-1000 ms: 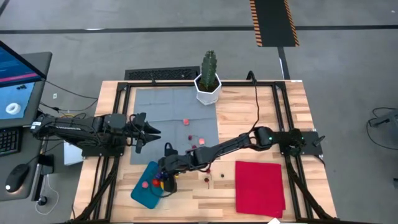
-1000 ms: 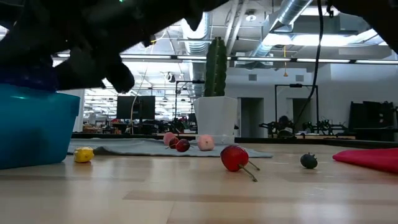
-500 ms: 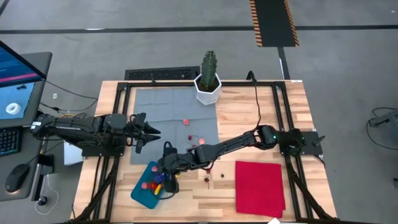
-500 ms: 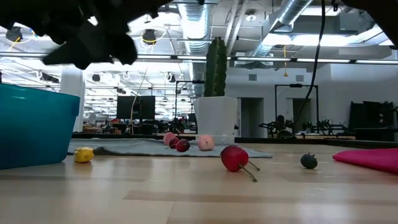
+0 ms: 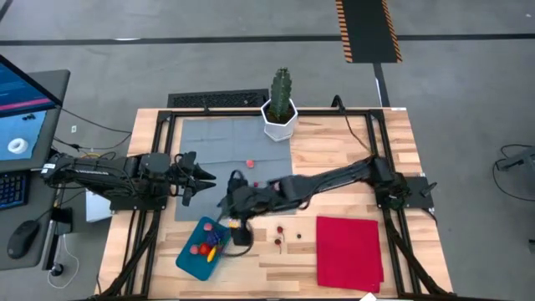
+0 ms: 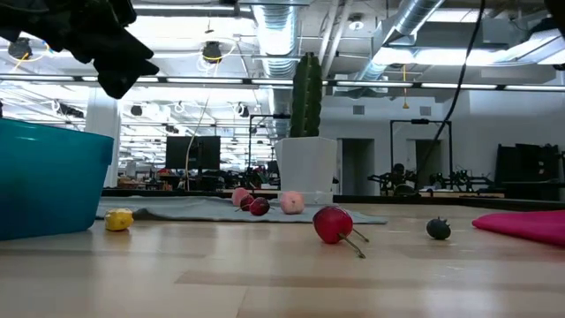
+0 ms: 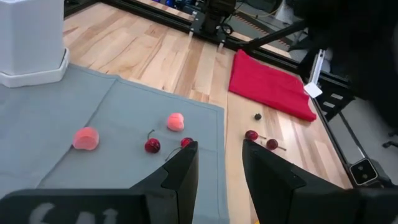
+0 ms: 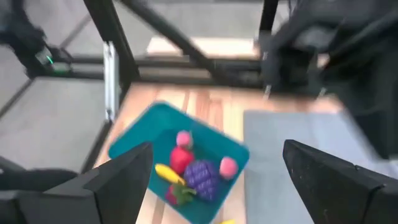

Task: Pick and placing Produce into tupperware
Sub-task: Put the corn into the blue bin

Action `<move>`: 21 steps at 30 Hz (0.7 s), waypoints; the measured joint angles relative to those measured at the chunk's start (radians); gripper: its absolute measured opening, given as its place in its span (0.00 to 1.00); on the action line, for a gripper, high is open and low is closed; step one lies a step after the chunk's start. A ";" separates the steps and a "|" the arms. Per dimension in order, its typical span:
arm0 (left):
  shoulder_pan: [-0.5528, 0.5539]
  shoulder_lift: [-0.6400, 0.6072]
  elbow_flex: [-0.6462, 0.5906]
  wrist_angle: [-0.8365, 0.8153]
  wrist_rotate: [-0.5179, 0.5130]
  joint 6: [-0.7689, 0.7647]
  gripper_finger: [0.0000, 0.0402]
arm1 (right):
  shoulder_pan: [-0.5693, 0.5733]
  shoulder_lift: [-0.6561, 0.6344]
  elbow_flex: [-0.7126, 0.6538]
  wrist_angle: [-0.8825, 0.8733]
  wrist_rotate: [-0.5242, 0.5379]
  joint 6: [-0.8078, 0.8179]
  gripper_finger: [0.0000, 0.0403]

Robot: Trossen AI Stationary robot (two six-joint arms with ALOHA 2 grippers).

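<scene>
Right gripper (image 8: 211,171) hangs above the tupperware (image 5: 201,249), jaws wide and empty; left gripper (image 7: 217,165) waits part-open, empty.

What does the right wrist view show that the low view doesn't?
Only the right wrist view shows inside the tupperware: a purple grape bunch, a yellow piece, red and pink pieces. It also shows the right gripper, open and empty.

Only the low view shows the produce left on the table: a red piece with a stem, a dark piece, and the cactus pot.

Both show the tupperware.
</scene>
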 joint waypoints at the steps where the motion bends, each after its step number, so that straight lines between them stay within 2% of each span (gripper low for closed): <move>1: 0.000 0.000 0.000 0.000 0.000 0.000 0.28 | -0.004 -0.028 -0.020 0.014 -0.002 -0.004 0.95; 8: 0.000 0.000 0.000 -0.008 0.003 0.000 0.28 | 0.001 -0.318 -0.291 0.059 -0.001 -0.019 0.95; 13: 0.000 0.000 0.000 -0.013 0.002 0.008 0.28 | 0.031 -0.584 -0.596 0.240 0.012 0.004 0.95; 17: 0.000 0.000 0.000 -0.014 -0.005 0.010 0.28 | 0.064 -0.791 -0.849 0.400 0.066 0.021 0.95; 21: 0.000 0.000 0.000 0.009 -0.006 0.018 0.28 | 0.102 -0.942 -1.049 0.475 0.122 0.033 0.95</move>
